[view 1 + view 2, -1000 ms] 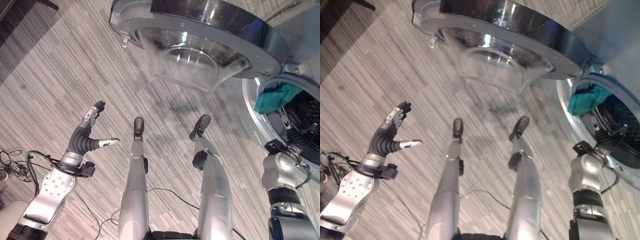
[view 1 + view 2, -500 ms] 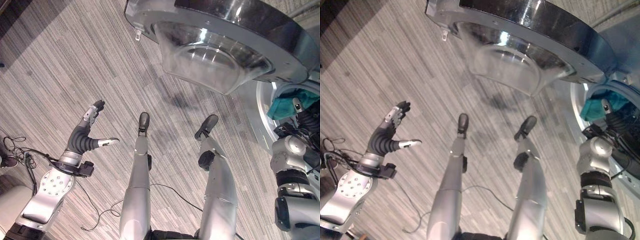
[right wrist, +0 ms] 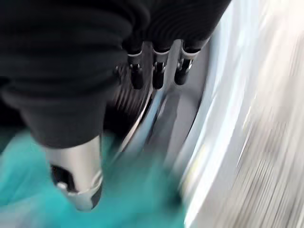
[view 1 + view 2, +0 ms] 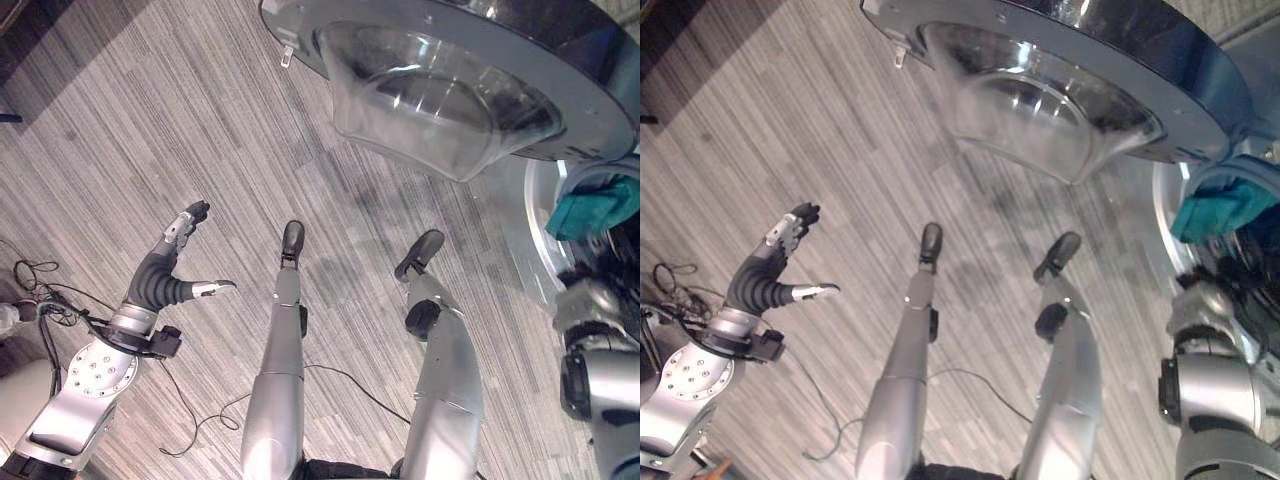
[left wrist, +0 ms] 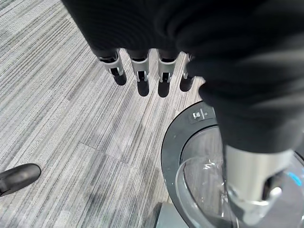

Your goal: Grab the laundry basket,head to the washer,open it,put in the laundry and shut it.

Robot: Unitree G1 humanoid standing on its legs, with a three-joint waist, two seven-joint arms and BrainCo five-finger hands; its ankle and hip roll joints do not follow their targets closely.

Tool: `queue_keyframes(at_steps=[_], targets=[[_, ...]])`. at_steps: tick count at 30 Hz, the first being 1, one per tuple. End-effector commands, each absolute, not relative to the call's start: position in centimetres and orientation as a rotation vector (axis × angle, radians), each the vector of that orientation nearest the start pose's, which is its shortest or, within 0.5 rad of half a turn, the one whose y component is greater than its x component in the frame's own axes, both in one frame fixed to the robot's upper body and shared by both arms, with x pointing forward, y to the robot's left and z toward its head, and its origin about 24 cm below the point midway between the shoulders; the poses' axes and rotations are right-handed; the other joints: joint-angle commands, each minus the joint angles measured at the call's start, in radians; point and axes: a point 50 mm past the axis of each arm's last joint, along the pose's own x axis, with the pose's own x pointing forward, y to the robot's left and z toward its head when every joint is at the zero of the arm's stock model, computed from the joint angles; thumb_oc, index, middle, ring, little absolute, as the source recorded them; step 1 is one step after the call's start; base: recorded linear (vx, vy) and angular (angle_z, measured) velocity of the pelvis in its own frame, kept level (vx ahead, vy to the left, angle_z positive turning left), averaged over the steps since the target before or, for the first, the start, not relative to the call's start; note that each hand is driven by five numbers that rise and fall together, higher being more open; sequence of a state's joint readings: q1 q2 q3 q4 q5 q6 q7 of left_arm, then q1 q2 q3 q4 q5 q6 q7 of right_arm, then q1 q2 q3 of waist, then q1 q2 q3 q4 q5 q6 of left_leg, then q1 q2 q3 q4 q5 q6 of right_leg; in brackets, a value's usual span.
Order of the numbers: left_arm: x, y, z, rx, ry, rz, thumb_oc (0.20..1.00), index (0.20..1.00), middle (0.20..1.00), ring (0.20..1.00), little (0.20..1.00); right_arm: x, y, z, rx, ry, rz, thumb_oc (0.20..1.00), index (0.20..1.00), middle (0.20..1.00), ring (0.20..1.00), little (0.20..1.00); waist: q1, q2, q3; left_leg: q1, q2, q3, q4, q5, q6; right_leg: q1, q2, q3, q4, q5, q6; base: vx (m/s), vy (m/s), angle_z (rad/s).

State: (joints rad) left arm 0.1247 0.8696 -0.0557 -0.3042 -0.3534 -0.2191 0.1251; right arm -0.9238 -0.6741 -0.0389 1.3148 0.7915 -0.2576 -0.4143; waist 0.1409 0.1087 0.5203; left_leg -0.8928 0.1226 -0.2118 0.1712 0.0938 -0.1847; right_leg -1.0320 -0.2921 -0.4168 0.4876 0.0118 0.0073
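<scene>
The washer's round door (image 4: 450,90) stands swung open, its glass bowl bulging out over the floor. To its right is the drum opening (image 4: 1168,215), with a teal cloth (image 4: 590,205) draped over its rim. My right hand (image 3: 76,171) is at that opening just below the cloth, fingers (image 3: 156,71) straight and open, holding nothing. The teal cloth (image 3: 142,199) lies under its thumb in the right wrist view. My left hand (image 4: 165,270) hangs open over the carpet at the left, its fingers (image 5: 142,76) spread and empty.
Striped grey carpet (image 4: 150,120) stretches out to the left of the washer. A pale rounded thing (image 4: 15,400) shows at the lower left edge. Dark furniture (image 4: 15,15) cuts the upper left corner.
The whole view has shifted, so the door and the drum sit further right. My right hand has come down from the teal cloth to just under it. The left hand keeps its pose.
</scene>
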Motion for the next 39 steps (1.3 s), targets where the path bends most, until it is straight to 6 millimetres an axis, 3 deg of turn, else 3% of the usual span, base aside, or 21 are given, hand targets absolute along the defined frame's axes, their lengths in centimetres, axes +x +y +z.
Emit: queue_keyframes(at_steps=[1, 5, 8, 9, 10, 13, 16, 18, 19, 20, 22, 23, 26, 27, 28, 29, 30, 31, 34, 39], targets=[[21.9, 23.0, 14.3, 0.399, -0.356, -0.182, 1.0, 1.0, 1.0, 1.0, 1.0, 33.5, -37.9, 14.6, 0.25, -0.096, -0.958, 1.0, 1.0, 1.0, 1.0, 1.0, 0.009, 0.051, -0.001, -0.083, 0.043, 0.009, -0.038, -0.011, -0.002, 0.084, 0.013, 0.074, -0.009, -0.214, 0.112, 0.0, 0.0, 0.0], [22.2, 22.7, 14.2, 0.399, -0.351, -0.199, 1.0, 1.0, 1.0, 1.0, 1.0, 35.4, -36.1, 16.8, 0.281, -0.146, -0.89, 1.0, 1.0, 1.0, 1.0, 1.0, 0.024, 0.06, -0.001, -0.091, 0.039, -0.001, -0.036, -0.01, -0.005, 0.085, 0.012, 0.065, -0.004, -0.218, 0.112, 0.02, -0.016, 0.06], [22.3, 22.7, 14.1, 0.39, -0.347, -0.207, 1.0, 1.0, 1.0, 1.0, 1.0, 35.4, -36.2, 17.2, 0.326, -0.171, -0.901, 1.0, 1.0, 1.0, 1.0, 1.0, 0.034, 0.061, -0.002, -0.094, 0.037, -0.008, -0.045, -0.005, -0.008, 0.096, 0.012, 0.048, -0.009, -0.225, 0.111, 0.03, -0.03, 0.06], [22.3, 22.7, 14.1, 0.394, -0.345, -0.205, 1.0, 1.0, 1.0, 1.0, 1.0, 35.3, -36.4, 17.3, 0.366, -0.181, -0.912, 0.501, 0.501, 0.501, 0.501, 0.501, 0.037, 0.064, -0.005, -0.099, 0.035, -0.011, -0.053, -0.002, -0.009, 0.092, 0.013, 0.045, -0.007, -0.227, 0.11, 0.03, -0.006, 0.13], [22.3, 22.8, 14.2, 0.4, -0.346, -0.204, 1.0, 1.0, 1.0, 1.0, 1.0, 35.2, -36.6, 17.4, 0.381, -0.184, -0.921, 0.2, 0.2, 0.2, 0.2, 0.2, 0.038, 0.063, -0.008, -0.101, 0.035, -0.012, -0.056, -0.001, -0.01, 0.09, 0.013, 0.044, -0.008, -0.228, 0.11, 0.04, 0.032, 0.11], [22.4, 23.1, 13.8, 0.393, -0.324, -0.18, 1.0, 1.0, 1.0, 1.0, 1.0, 35.3, -36.6, 20.1, 0.368, -0.303, -0.897, 0.2, 0.2, 0.2, 0.2, 0.2, 0.019, 0.031, -0.016, -0.1, 0.038, -0.007, -0.046, -0.011, -0.003, 0.09, 0.023, 0.061, -0.018, -0.213, 0.107, 0.02, 0.045, 0.02], [22.4, 23.2, 13.6, 0.394, -0.31, -0.182, 1.0, 1.0, 1.0, 1.0, 1.0, 35.0, -36.5, 21.9, 0.352, -0.398, -0.884, 0.2, 0.2, 0.2, 0.2, 0.2, 0.005, 0.019, -0.014, -0.08, 0.038, 0.0, -0.042, -0.018, 0.003, 0.111, 0.027, 0.07, -0.031, -0.202, 0.107, 0.0, 0.031, -0.05], [22.4, 23.2, 13.2, 0.393, -0.283, -0.194, 1.0, 1.0, 1.0, 1.0, 1.0, 32.8, -37.9, 25.4, 0.313, -0.586, -0.937, 0.2, 0.2, 0.2, 0.2, 0.2, -0.021, -0.005, -0.029, -0.037, 0.041, 0.01, -0.04, -0.025, 0.004, 0.167, 0.031, 0.069, -0.07, -0.189, 0.11, 0.0, 0.031, -0.14], [22.5, 23.2, 13.2, 0.394, -0.283, -0.197, 1.0, 1.0, 1.0, 1.0, 1.0, 32.7, -37.9, 25.3, 0.311, -0.585, -0.943, 0.2, 0.2, 0.2, 0.2, 0.2, -0.018, -0.005, -0.026, -0.032, 0.042, 0.01, -0.041, -0.025, 0.004, 0.174, 0.031, 0.069, -0.074, -0.188, 0.11, 0.0, 0.007, -0.19], [22.5, 23.3, 13.2, 0.4, -0.283, -0.2, 1.0, 1.0, 1.0, 1.0, 1.0, 31.7, -38.7, 26.7, 0.291, -0.643, -0.984, 0.2, 0.2, 0.2, 0.2, 0.2, -0.022, -0.011, -0.034, -0.015, 0.043, 0.012, -0.039, -0.031, 0.005, 0.195, 0.036, 0.068, -0.089, -0.183, 0.111, 0.0, -0.001, -0.13], [22.4, 23.2, 13.3, 0.406, -0.28, -0.212, 1.0, 1.0, 1.0, 1.0, 1.0, 31.0, -39.6, 27.7, 0.272, -0.664, -1.03, 0.2, 0.2, 0.2, 0.2, 0.2, -0.02, -0.015, -0.04, -0.007, 0.044, 0.013, -0.033, -0.033, 0.005, 0.206, 0.037, 0.067, -0.095, -0.181, 0.111, 0.0, 0.003, -0.15], [22.4, 22.9, 13.4, 0.411, -0.28, -0.234, 1.0, 1.0, 1.0, 1.0, 1.0, 30.4, -40.5, 29.5, 0.193, -0.649, -1.092, 0.2, 0.2, 0.2, 0.2, 0.2, -0.008, -0.018, -0.042, -0.001, 0.046, 0.015, -0.025, -0.034, 0.007, 0.214, 0.039, 0.071, -0.098, -0.182, 0.111, -0.01, 0.005, -0.13], [22.4, 22.8, 13.5, 0.423, -0.28, -0.244, 1.0, 1.0, 1.0, 1.0, 1.0, 30.0, -42.0, 29.4, 0.035, -0.514, -1.203, 0.2, 0.2, 0.2, 0.2, 0.2, 0.005, -0.013, -0.039, -0.005, 0.049, 0.016, -0.023, -0.03, 0.007, 0.206, 0.036, 0.074, -0.088, -0.186, 0.109, -0.01, -0.002, -0.02], [22.3, 22.6, 13.7, 0.438, -0.28, -0.266, 1.0, 1.0, 1.0, 1.0, 1.0, 29.9, -43.2, 28.2, -0.052, -0.333, -1.227, 0.875, 0.875, 0.875, 0.875, 0.875, 0.018, -0.014, -0.038, -0.011, 0.052, 0.018, -0.024, -0.025, 0.007, 0.199, 0.037, 0.076, -0.084, -0.187, 0.108, 0.0, 0.0, 0.0], [22.3, 22.5, 13.7, 0.434, -0.281, -0.265, 1.0, 1.0, 1.0, 1.0, 1.0, 29.9, -43.3, 28.6, -0.053, -0.334, -1.222, 0.875, 0.875, 0.875, 0.875, 0.875, 0.017, -0.012, -0.038, -0.012, 0.052, 0.019, -0.024, -0.025, 0.007, 0.197, 0.037, 0.077, -0.084, -0.187, 0.108, -0.03, -0.033, 0.01], [22.4, 22.5, 13.8, 0.448, -0.267, -0.297, 1.0, 1.0, 1.0, 1.0, 1.0, 29.6, -44.5, 25.9, -0.099, -0.088, -1.177, 1.0, 1.0, 1.0, 1.0, 1.0, 0.028, -0.015, -0.032, -0.021, 0.056, 0.019, -0.024, -0.02, 0.007, 0.187, 0.036, 0.077, -0.079, -0.189, 0.105, 0.0, 0.0, 0.0], [22.4, 22.5, 13.8, 0.439, -0.27, -0.295, 1.0, 1.0, 1.0, 1.0, 1.0, 29.6, -44.5, 26.6, -0.104, -0.092, -1.168, 1.0, 1.0, 1.0, 1.0, 1.0, 0.024, -0.01, -0.031, -0.023, 0.057, 0.02, -0.024, -0.021, 0.006, 0.183, 0.037, 0.079, -0.079, -0.189, 0.104, -0.02, -0.053, 0.01], [22.4, 22.3, 13.9, 0.45, -0.269, -0.322, 1.0, 1.0, 1.0, 1.0, 1.0, 29.3, -44.7, 23.9, -0.093, 0.081, -1.147, 1.0, 1.0, 1.0, 1.0, 1.0, 0.024, -0.003, -0.029, -0.032, 0.058, 0.016, -0.023, -0.018, 0.005, 0.179, 0.038, 0.075, -0.078, -0.191, 0.103, 0.0, -0.047, 0.01], [22.4, 22.6, 14.1, 0.456, -0.266, -0.299, 1.0, 1.0, 1.0, 1.0, 1.0, 28.7, -45.1, 23.2, -0.033, 0.086, -1.194, 1.0, 1.0, 1.0, 1.0, 1.0, 0.021, -0.001, -0.036, -0.033, 0.053, 0.013, -0.025, -0.017, 0.006, 0.179, 0.038, 0.076, -0.077, -0.189, 0.104, 0.0, -0.017, 0.04], [22.4, 22.9, 14.1, 0.441, -0.274, -0.272, 1.0, 1.0, 1.0, 1.0, 1.0, 29.6, -44.4, 22.1, -0.008, 0.01, -1.17, 1.0, 1.0, 1.0, 1.0, 1.0, 0.01, -0.006, -0.04, -0.023, 0.053, 0.015, -0.032, -0.018, 0.005, 0.198, 0.043, 0.074, -0.096, -0.182, 0.108, -0.01, 0.002, 0.0]])
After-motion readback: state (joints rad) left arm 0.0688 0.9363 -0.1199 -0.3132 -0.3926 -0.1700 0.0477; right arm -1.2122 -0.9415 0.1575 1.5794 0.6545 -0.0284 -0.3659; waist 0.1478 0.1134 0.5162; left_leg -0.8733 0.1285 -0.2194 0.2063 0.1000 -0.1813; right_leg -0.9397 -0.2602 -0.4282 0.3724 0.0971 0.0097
